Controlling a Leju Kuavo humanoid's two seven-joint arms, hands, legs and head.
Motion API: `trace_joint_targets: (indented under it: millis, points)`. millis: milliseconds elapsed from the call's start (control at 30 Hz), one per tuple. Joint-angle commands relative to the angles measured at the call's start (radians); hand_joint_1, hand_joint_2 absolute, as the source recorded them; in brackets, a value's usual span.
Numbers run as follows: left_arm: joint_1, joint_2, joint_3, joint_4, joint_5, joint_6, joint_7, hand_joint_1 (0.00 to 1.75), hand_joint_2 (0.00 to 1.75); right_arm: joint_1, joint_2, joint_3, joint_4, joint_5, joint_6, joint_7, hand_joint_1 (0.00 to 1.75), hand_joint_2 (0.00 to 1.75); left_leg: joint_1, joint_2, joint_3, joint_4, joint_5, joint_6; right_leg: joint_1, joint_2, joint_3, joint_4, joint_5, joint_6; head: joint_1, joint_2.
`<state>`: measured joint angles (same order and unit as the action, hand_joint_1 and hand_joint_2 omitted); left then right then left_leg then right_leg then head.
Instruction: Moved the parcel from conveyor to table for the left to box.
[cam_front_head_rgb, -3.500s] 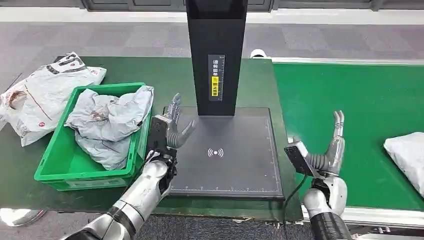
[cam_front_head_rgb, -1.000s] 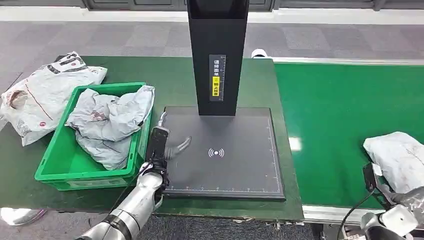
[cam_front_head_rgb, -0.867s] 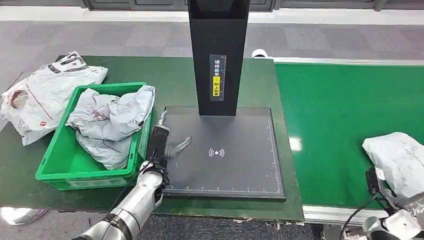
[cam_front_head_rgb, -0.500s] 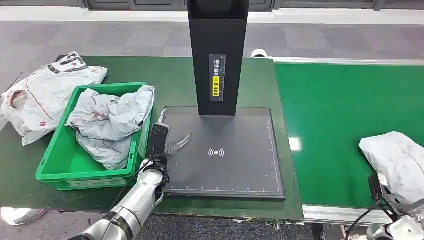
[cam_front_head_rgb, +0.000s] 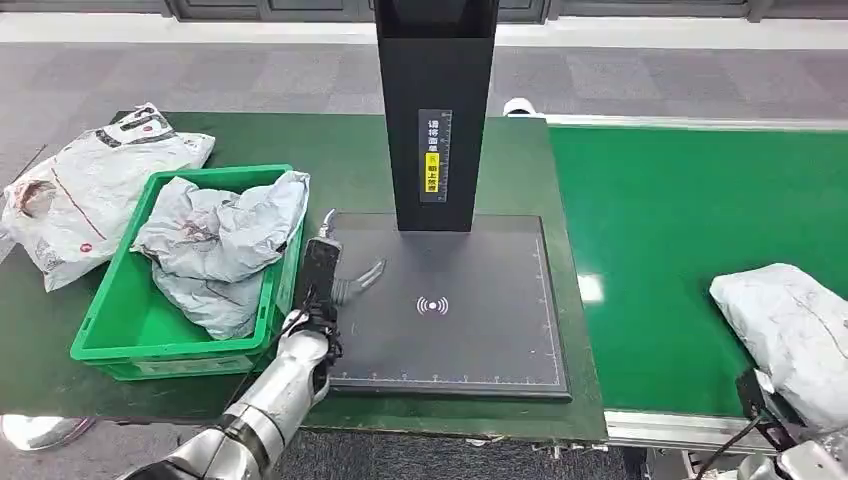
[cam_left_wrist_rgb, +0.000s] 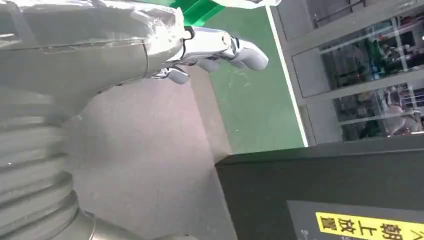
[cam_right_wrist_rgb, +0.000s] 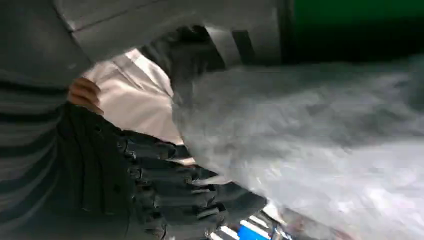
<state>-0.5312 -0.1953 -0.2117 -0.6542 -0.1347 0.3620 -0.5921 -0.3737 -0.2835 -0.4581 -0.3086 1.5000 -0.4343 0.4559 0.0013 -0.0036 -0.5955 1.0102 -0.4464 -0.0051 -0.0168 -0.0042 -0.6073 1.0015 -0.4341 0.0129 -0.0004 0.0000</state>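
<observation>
Here our right hand (cam_right_wrist_rgb: 165, 200) sits against the near edge of the grey parcel (cam_front_head_rgb: 790, 325); in the right wrist view its dark fingers (cam_right_wrist_rgb: 150, 150) lie stretched beside the crumpled plastic, touching or nearly touching it, but the blur means we cannot tell whether they are open or closed on the bag. From the head view that wrist sits low at the near right corner, just below the parcel, which suggests to us a reach under or around the bag's near side so it can be lifted off the belt.

Our left hand (cam_front_head_rgb: 345, 280) holds nothing. Its fingers (cam_left_wrist_rgb: 225, 47) are loosely spread and slightly curled above the dark scanner pad (cam_front_head_rgb: 450, 345), at the edge nearest the green bin (cam_front_head_rgb: 110, 345). We judge it waits there because the parcel is meant to land on this pad, from where the left can carry it sideways into the bin.

The parcel lies on the green conveyor (cam_front_head_rgb: 680, 230), well apart from the pad and the black scanner post (cam_front_head_rgb: 435, 110). The bin already holds crumpled grey bags (cam_front_head_rgb: 215, 245), and another bag (cam_front_head_rgb: 85, 190) lies on the table beyond it. The transfer is not yet done.
</observation>
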Motion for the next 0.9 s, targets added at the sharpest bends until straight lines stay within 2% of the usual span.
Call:
trace_joint_targets:
  millis: [33, 100, 300, 433, 467, 500, 633, 700, 767, 800, 833, 900]
  points:
    - [-0.058, 0.011, 0.042, 0.064, -0.003, -0.029, 0.000, 0.00, 1.75, -0.045, 0.061, -0.101, 0.069, -0.032, 0.138, -0.005, 1.75, 1.75, 0.002, 0.003, 0.002, -0.001, -0.001, -0.001, 0.002, 0.003, 0.002, -0.002, 0.001, -0.001, 0.000, 0.000]
    - [-0.050, 0.013, 0.046, 0.053, -0.001, -0.032, 0.007, 0.00, 1.75, -0.047, 0.065, -0.124, 0.063, -0.057, 0.147, -0.033, 1.75, 1.75, 0.003, 0.005, 0.004, -0.001, 0.000, 0.000, 0.004, 0.005, 0.004, -0.004, 0.001, -0.001, 0.000, 0.000]
    - [-0.049, 0.015, 0.046, 0.053, 0.000, -0.034, 0.007, 0.00, 1.75, -0.048, 0.065, -0.124, 0.063, -0.058, 0.148, -0.034, 1.75, 1.75, 0.003, 0.004, 0.004, -0.001, -0.001, 0.001, 0.002, 0.003, 0.006, -0.004, 0.002, 0.000, 0.000, 0.000]
    - [-0.041, 0.022, 0.062, 0.044, -0.006, -0.038, 0.012, 0.00, 1.75, -0.061, 0.097, -0.176, 0.042, -0.118, 0.107, -0.166, 1.75, 1.75, 0.002, 0.005, 0.006, -0.002, -0.001, 0.002, 0.002, 0.004, 0.007, -0.005, 0.002, 0.000, 0.000, 0.000]
    - [-0.038, 0.023, 0.069, 0.039, -0.008, -0.035, 0.012, 0.00, 1.75, -0.073, 0.117, -0.189, 0.027, -0.144, 0.087, -0.240, 1.75, 1.75, 0.002, 0.007, 0.006, -0.002, -0.001, 0.002, 0.002, 0.006, 0.007, -0.005, 0.002, 0.000, 0.000, 0.000]
    - [-0.038, 0.024, 0.071, 0.036, -0.009, -0.037, 0.013, 0.00, 1.75, -0.083, 0.126, -0.188, 0.023, -0.147, 0.084, -0.246, 1.75, 1.75, 0.003, 0.007, 0.006, -0.002, -0.001, 0.002, 0.003, 0.006, 0.007, -0.005, 0.002, 0.000, 0.000, 0.000]
    - [-0.021, 0.027, 0.094, 0.000, -0.024, -0.027, 0.025, 0.00, 1.75, -0.124, 0.190, -0.160, -0.042, -0.189, -0.006, -0.396, 1.75, 1.75, 0.002, 0.011, 0.004, -0.001, -0.001, 0.002, 0.003, 0.009, 0.004, -0.003, 0.003, 0.000, 0.000, 0.000]
    - [-0.007, 0.029, 0.109, -0.026, -0.031, -0.025, 0.032, 0.00, 1.75, -0.137, 0.235, -0.137, -0.108, -0.260, -0.088, -0.535, 1.75, 1.75, 0.002, 0.014, 0.003, 0.000, -0.001, 0.002, 0.002, 0.013, 0.002, -0.002, 0.004, 0.000, 0.000, 0.000]
    - [0.001, 0.029, 0.118, -0.044, -0.047, -0.025, 0.041, 0.00, 1.75, -0.132, 0.273, -0.070, -0.198, -0.323, -0.150, -0.601, 1.75, 1.75, 0.002, 0.018, 0.003, -0.001, -0.001, 0.001, 0.002, 0.016, 0.001, -0.002, 0.005, -0.001, 0.000, 0.000]
    - [0.000, 0.027, 0.123, -0.047, -0.058, -0.019, 0.041, 0.00, 1.75, -0.126, 0.307, -0.029, -0.282, -0.419, -0.185, -0.701, 1.75, 1.75, 0.002, 0.016, 0.002, -0.001, -0.001, 0.001, 0.001, 0.014, 0.000, -0.001, 0.004, -0.001, 0.000, 0.000]
    - [-0.007, 0.025, 0.125, -0.054, -0.066, -0.010, 0.031, 0.00, 1.75, -0.116, 0.375, 0.040, -0.421, -0.546, -0.181, -0.891, 1.75, 1.75, 0.001, 0.013, 0.002, -0.001, 0.000, 0.001, 0.001, 0.012, 0.000, -0.001, 0.003, 0.000, 0.000, 0.000]
    - [-0.016, 0.022, 0.131, -0.056, -0.075, -0.013, 0.040, 0.00, 1.75, -0.060, 0.393, 0.224, -0.600, -0.559, -0.154, -0.694, 1.75, 1.75, 0.002, 0.014, 0.001, 0.000, 0.001, 0.001, 0.002, 0.012, -0.002, 0.001, 0.004, -0.001, 0.000, 0.000]
